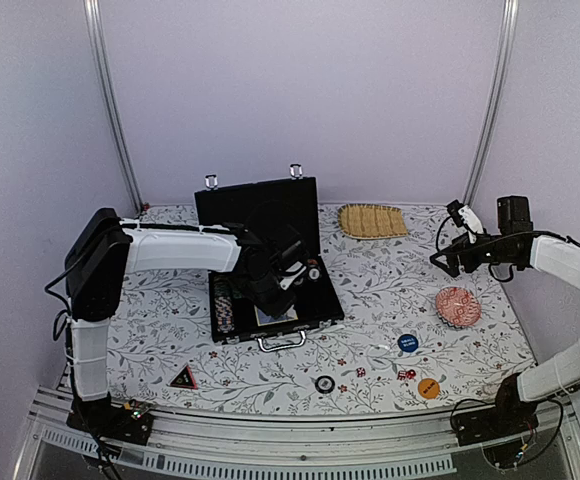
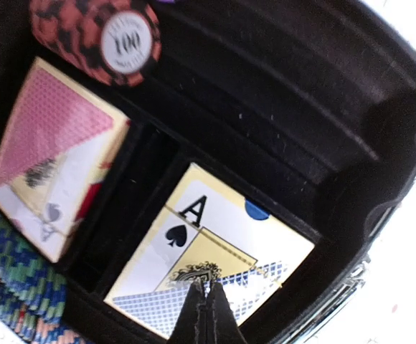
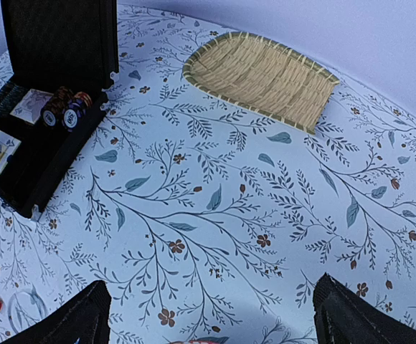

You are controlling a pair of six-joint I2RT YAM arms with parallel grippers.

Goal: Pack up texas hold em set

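Briefcase (image 1: 260, 205) open, lid up. Your left gripper (image 2: 206, 315), pinched shut on nothing, sits inside the briefcase over the ace deck (image 2: 215, 258); a careless lift could drag it askew. Right gripper (image 3: 211, 315) wide, empty, right of the briefcase. Blue disc (image 1: 407, 342) and dice (image 1: 406, 375) lie loose in front: latching early strands them.

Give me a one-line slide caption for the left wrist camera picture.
Shut left gripper poised over the ace-of-spades deck inside the black case, beside a red-backed deck and a 100 chip.

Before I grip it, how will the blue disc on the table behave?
The blue disc lies flat on the table, so its edge probably offers little to catch. It looks smooth and may slide if pushed; rolling seems unlikely.
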